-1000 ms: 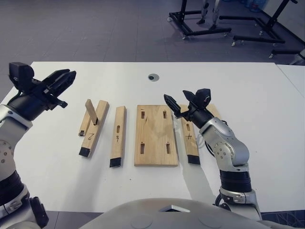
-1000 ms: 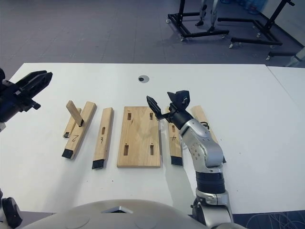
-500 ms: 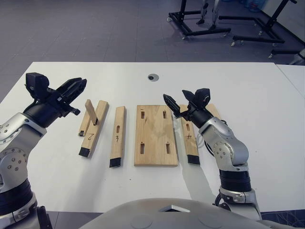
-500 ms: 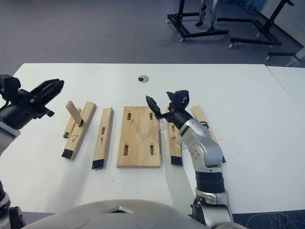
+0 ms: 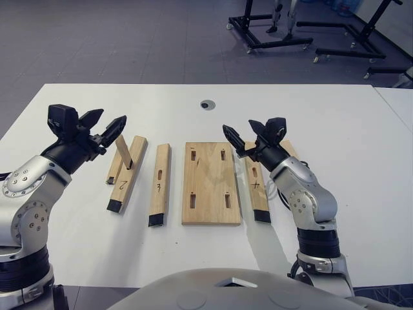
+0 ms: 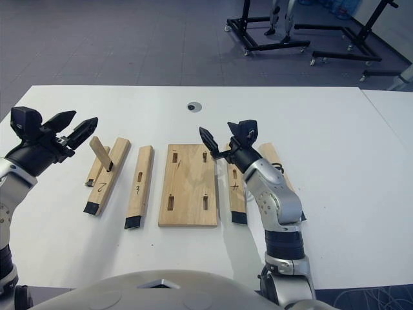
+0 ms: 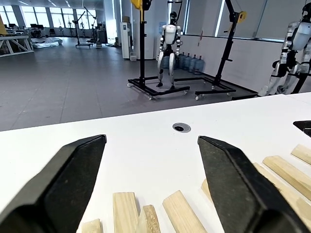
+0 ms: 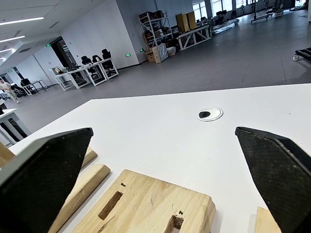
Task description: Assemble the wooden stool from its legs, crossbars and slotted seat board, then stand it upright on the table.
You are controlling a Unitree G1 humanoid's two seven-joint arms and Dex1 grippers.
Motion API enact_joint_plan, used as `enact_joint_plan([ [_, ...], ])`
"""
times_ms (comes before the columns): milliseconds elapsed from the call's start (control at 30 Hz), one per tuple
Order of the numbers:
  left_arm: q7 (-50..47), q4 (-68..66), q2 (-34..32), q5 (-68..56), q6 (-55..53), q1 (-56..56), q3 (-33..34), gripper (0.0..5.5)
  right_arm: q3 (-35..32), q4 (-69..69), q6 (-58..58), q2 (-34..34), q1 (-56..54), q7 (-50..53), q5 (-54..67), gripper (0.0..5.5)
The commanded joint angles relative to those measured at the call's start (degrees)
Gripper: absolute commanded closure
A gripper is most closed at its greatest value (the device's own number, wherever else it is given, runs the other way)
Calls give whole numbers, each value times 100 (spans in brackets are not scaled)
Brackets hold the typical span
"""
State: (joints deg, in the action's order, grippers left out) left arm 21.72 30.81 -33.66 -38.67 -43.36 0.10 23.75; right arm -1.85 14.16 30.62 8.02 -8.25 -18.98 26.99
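The counter [image 5: 335, 129] carries the stool parts lying side by side, unassembled. In the middle lies the seat board [image 5: 211, 183], flat, with four slots in it. Just left of it lies a leg [image 5: 160, 183] with one slot and a dark near end. Further left lies a second leg [image 5: 128, 173], and a crossbar [image 5: 123, 151] stands tilted in its slot. A shorter piece [image 5: 114, 169] lies against this leg's left side. Just right of the board lies a third leg [image 5: 256, 190], also dark at the near end, and beyond it another piece [image 5: 288, 150] lies partly under the right arm.

The right gripper [image 5: 241, 134] hovers over the board's far right corner and the third leg's far end, its fingers spread and holding nothing. The left gripper [image 5: 108, 119] hangs just left of the crossbar's top, fingers likewise spread and empty.

Farther back a round grommet [image 5: 207, 104] sits in the counter. Black wheeled racks [image 5: 281, 39] stand on the floor behind.
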Motion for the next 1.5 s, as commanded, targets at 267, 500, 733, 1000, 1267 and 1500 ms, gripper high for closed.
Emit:
enact_joint_plan([
  [267,221,-92,113,549,475,787,-325,26,-23,27,-10,-40,-86,33,10,10],
  [500,346,-342,217,1044,931,1313,-707,14,36,35,-10,-30,-21,-12,1,10],
  [733,81,-1176,457,1882,1279,1285,-1367,14,104,-34,18,18,-82,-81,3,10],
  [1000,1,-906,504,2042,996,1531,-1457,14,120,87,102,61,25,-86,14,10],
  [1267,-106,-969,549,2277,712,1731,-1614,14,139,183,150,-4,112,18,32,10],
  [1500,-191,-781,534,2376,491,1655,-1692,14,92,181,193,39,62,15,60,10],
])
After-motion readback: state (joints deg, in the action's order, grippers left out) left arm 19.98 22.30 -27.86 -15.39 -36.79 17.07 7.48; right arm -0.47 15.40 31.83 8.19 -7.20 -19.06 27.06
